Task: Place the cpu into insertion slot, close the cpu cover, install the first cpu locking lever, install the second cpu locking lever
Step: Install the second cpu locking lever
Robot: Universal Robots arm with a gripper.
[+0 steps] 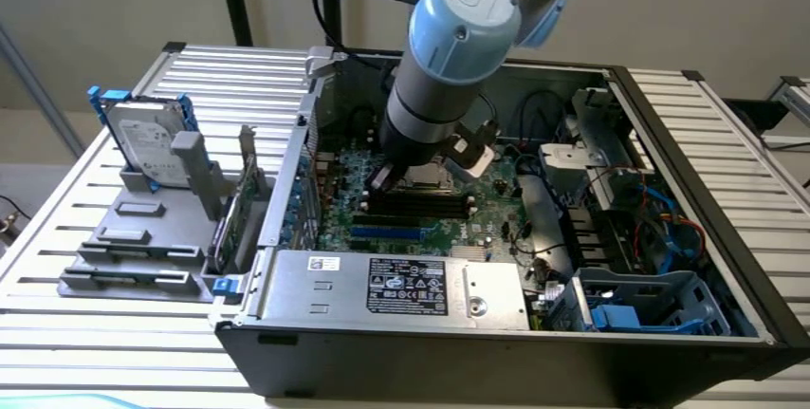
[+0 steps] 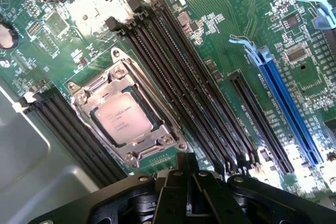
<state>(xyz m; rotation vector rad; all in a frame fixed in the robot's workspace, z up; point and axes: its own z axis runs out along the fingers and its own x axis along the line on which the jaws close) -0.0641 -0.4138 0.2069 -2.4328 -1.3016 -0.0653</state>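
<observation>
Shut and empty, gripper (image 2: 188, 192) hovers beside the cpu (image 2: 122, 118), seated under its cover (image 2: 126, 109); thin, stiff, fragile, best pressed at the frame's edge.

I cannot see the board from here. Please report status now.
Gripper shut, empty, above the board. Cpu seated in socket, cpu cover down over it. Nothing in the way.

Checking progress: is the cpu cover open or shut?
Shut: the cpu cover lies flat as a silver frame around the cpu, whose top shows through its cut-out.

Silver cpu (image 2: 122, 119), silver cpu cover (image 2: 84, 99), green circuit board (image 2: 220, 51), black memory slots (image 2: 178, 77), blue slot (image 2: 289, 108)
</observation>
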